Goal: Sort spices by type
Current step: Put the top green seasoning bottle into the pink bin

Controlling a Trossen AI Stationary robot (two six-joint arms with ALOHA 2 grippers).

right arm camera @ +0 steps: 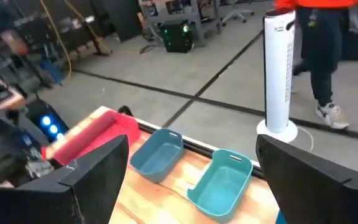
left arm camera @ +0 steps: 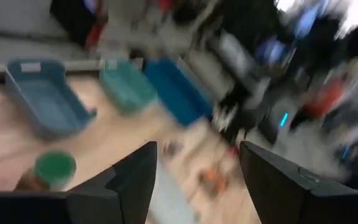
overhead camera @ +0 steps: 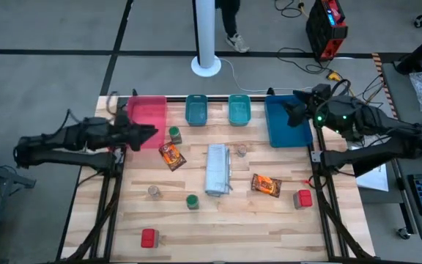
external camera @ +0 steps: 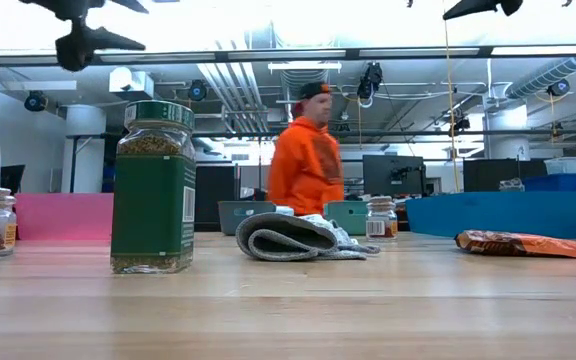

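Observation:
Spices are scattered over the table, each apart from both grippers. Green-lidded jars (overhead camera: 175, 135) (overhead camera: 192, 201) and pale-lidded jars (overhead camera: 153, 191) (overhead camera: 241, 150) stand upright. Red boxes (overhead camera: 149, 237) (overhead camera: 304, 198) and orange-red packets (overhead camera: 171, 155) (overhead camera: 266, 185) lie flat. My left gripper (overhead camera: 149, 130) hangs open in the air by the pink tray's (overhead camera: 147, 114) near right corner. Its wrist view shows a green-lidded jar (left arm camera: 55, 168) beside the fingers. My right gripper (overhead camera: 291, 110) is open and raised over the blue tray (overhead camera: 287, 121).
Two teal trays (overhead camera: 196, 110) (overhead camera: 239, 110) sit between the pink and blue ones along the far edge. A long grey-white folded bundle (overhead camera: 217, 170) lies mid-table. A person in an orange top (external camera: 308, 160) walks behind the table, near a white post (overhead camera: 206, 37).

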